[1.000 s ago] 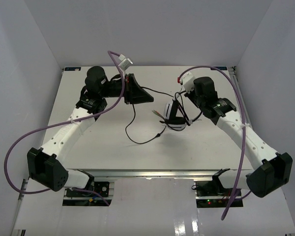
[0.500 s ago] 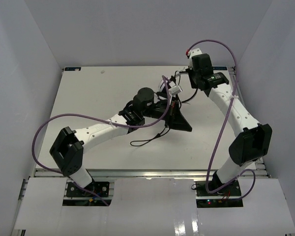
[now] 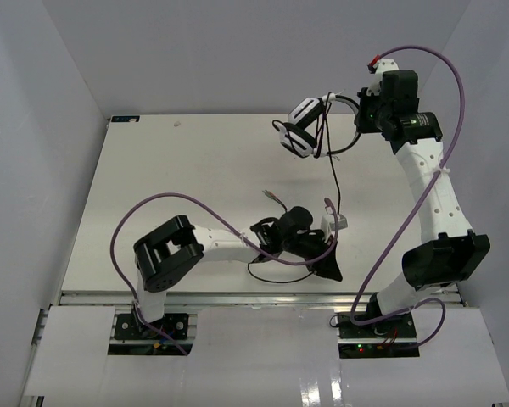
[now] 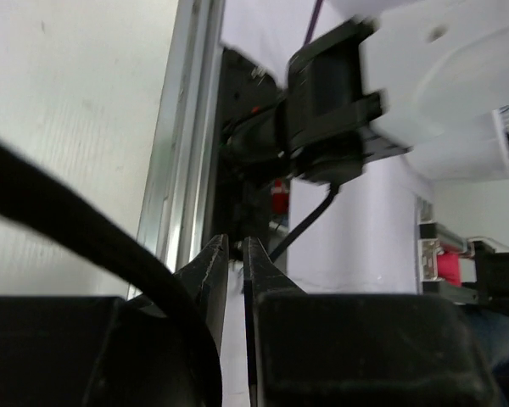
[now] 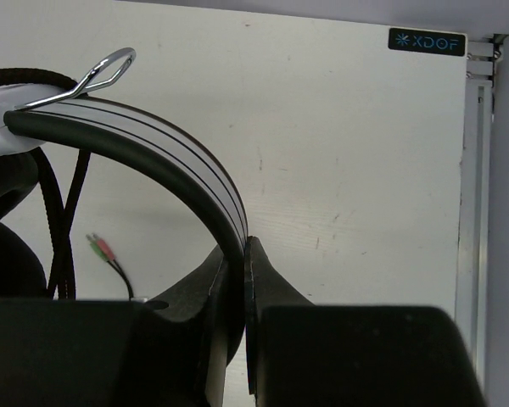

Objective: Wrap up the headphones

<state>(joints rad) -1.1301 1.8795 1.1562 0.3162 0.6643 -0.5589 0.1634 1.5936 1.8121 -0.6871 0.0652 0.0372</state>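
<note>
The headphones [image 3: 303,127] hang in the air over the table's far edge, white-and-black earcups to the left. My right gripper [image 3: 359,119] is shut on their striped headband [image 5: 199,174], which sits between the jaws in the right wrist view [image 5: 242,254]. The thin black cable [image 3: 334,174] drops from the earcups to my left gripper [image 3: 329,270], low at the table's near edge. A slack loop [image 3: 267,273] lies beside it. In the left wrist view [image 4: 235,246] the jaws are nearly together and the cable [image 4: 59,222] runs in by the left finger. The plug [image 3: 274,198] rests mid-table.
The left arm is folded tightly at the near edge, its purple cable [image 3: 153,208] arching over the table. The front aluminium rail [image 4: 182,170] and the right arm's base [image 4: 424,85] are just beyond the left gripper. A rail [image 5: 473,212] runs along the table's right edge. White walls enclose three sides.
The right arm lifted the headphones off the mid-table up to the far edge. The left gripper swept from mid-table to the near edge, drawing the cable along.
</note>
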